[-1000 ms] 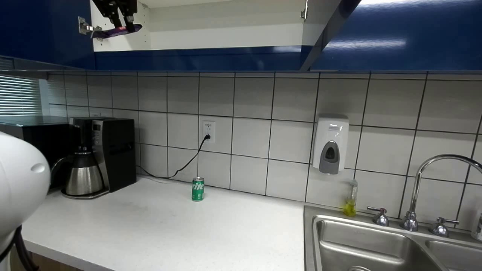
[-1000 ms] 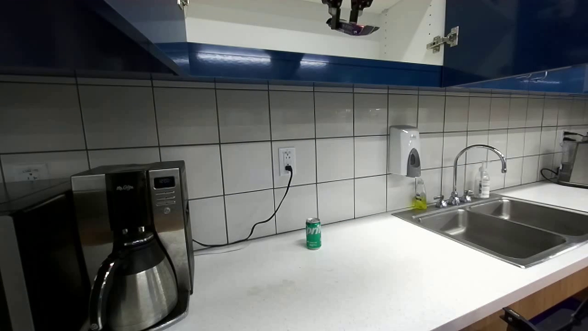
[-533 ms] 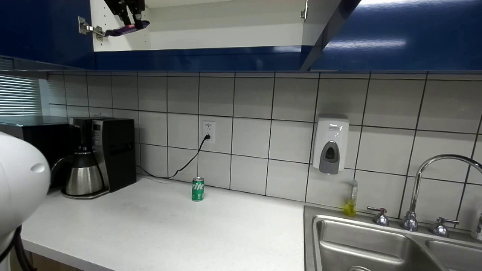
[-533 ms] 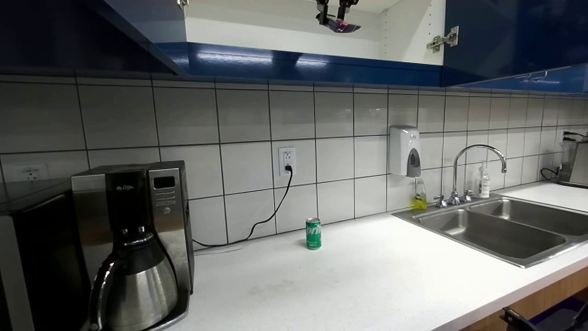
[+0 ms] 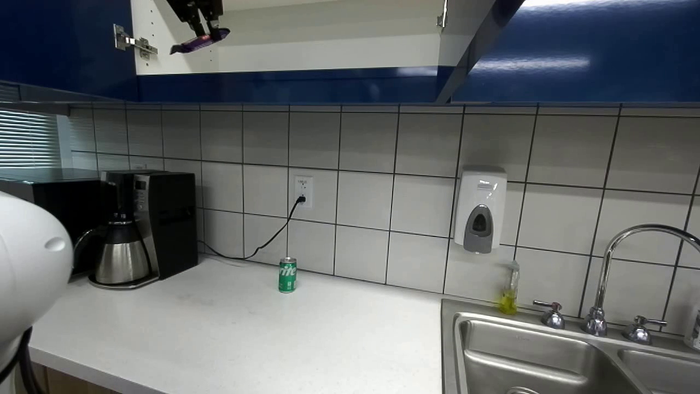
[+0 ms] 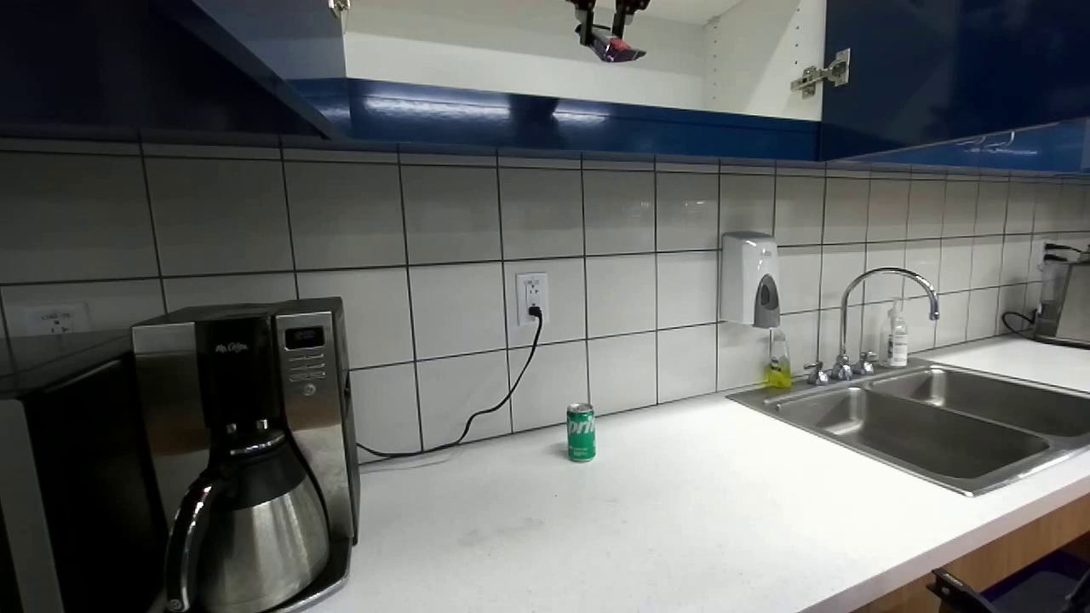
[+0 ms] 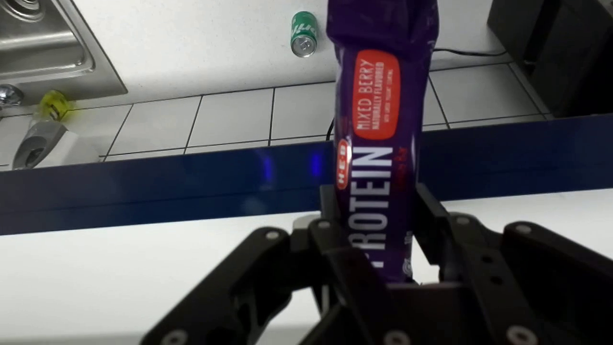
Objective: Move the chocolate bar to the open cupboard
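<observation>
The chocolate bar is a flat purple wrapped bar [image 7: 378,134] with a red patch and white lettering. My gripper [image 7: 376,206] is shut on its long edges, and most of the bar sticks out past the fingertips. In both exterior views the bar [image 5: 191,45] [image 6: 620,53] hangs slightly tilted under the gripper [image 5: 205,34] [image 6: 603,36], in front of or inside the open cupboard [image 5: 328,54] [image 6: 494,64], above its blue lower trim. How deep it is cannot be told. The cupboard's white floor [image 7: 143,268] and blue trim [image 7: 182,187] lie below in the wrist view.
Cupboard doors stand open at both sides, with a metal hinge [image 5: 134,41] near the gripper. Below, on the counter [image 5: 246,339], are a green can [image 5: 287,275] and a coffee maker [image 6: 247,426]. A soap dispenser [image 5: 481,210] hangs near the sink [image 5: 454,350].
My gripper has carried the bar sideways and slightly up before the cupboard, away from the hinge, perhaps deeper in. It stays shut on the bar. The counter things have not moved.
</observation>
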`<state>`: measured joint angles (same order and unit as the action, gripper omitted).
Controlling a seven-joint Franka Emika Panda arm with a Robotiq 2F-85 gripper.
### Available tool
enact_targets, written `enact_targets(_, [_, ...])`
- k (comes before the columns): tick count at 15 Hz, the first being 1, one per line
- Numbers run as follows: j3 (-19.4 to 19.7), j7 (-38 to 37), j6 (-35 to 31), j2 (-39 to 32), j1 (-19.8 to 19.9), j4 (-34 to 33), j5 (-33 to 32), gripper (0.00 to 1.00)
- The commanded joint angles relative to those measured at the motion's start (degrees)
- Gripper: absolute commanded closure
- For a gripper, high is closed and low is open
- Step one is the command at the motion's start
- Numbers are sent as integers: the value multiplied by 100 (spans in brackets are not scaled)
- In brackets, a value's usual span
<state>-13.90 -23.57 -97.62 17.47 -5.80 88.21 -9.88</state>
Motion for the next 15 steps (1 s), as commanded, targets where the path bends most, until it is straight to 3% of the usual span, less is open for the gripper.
enact_targets(1, [-112, -274, -164, -338, 84, -403, -187, 84])
enact_targets(15, [-23, -630, -318, -1186, -50, -1186, -273, 84])
